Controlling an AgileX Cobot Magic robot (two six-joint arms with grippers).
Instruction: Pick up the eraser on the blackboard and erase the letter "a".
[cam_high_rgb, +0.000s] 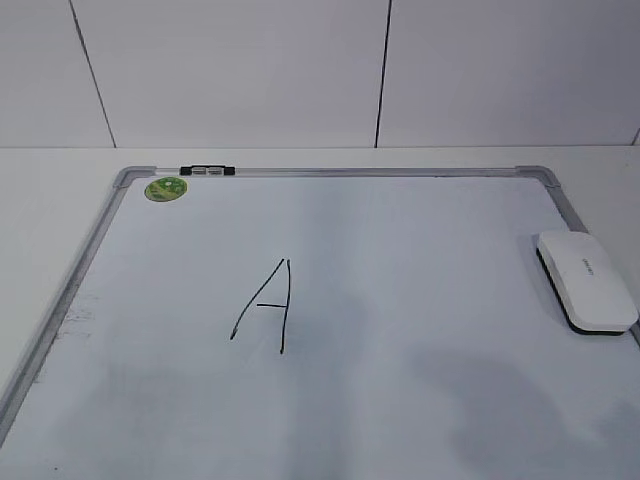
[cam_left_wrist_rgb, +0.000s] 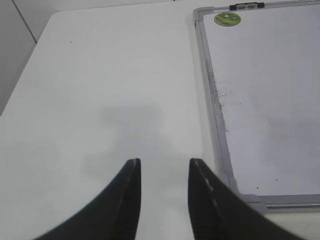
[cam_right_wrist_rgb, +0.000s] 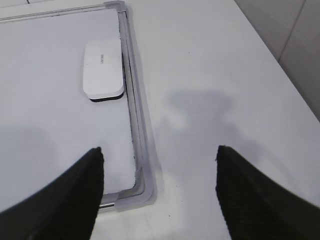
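The blackboard (cam_high_rgb: 420, 330) is a white dry-erase board with a grey frame, lying flat on the table. The white eraser (cam_high_rgb: 585, 280) lies on it against the right frame, felt side down; it also shows in the right wrist view (cam_right_wrist_rgb: 103, 69). An angular uppercase "A" (cam_high_rgb: 265, 305) is drawn mid-board. No lowercase "a" shows in any view. My left gripper (cam_left_wrist_rgb: 164, 162) is open and empty over bare table, left of the board's near-left corner (cam_left_wrist_rgb: 250, 197). My right gripper (cam_right_wrist_rgb: 159, 150) is wide open and empty above the board's near-right corner (cam_right_wrist_rgb: 142, 192), short of the eraser. Neither gripper shows in the exterior view.
A round green sticker (cam_high_rgb: 166, 188) sits in the board's far-left corner, and a small black-and-white clip (cam_high_rgb: 207, 171) sits on the far frame. Marker smudges run along the left frame (cam_left_wrist_rgb: 217, 95). White table (cam_right_wrist_rgb: 215, 75) surrounds the board, with a white wall behind.
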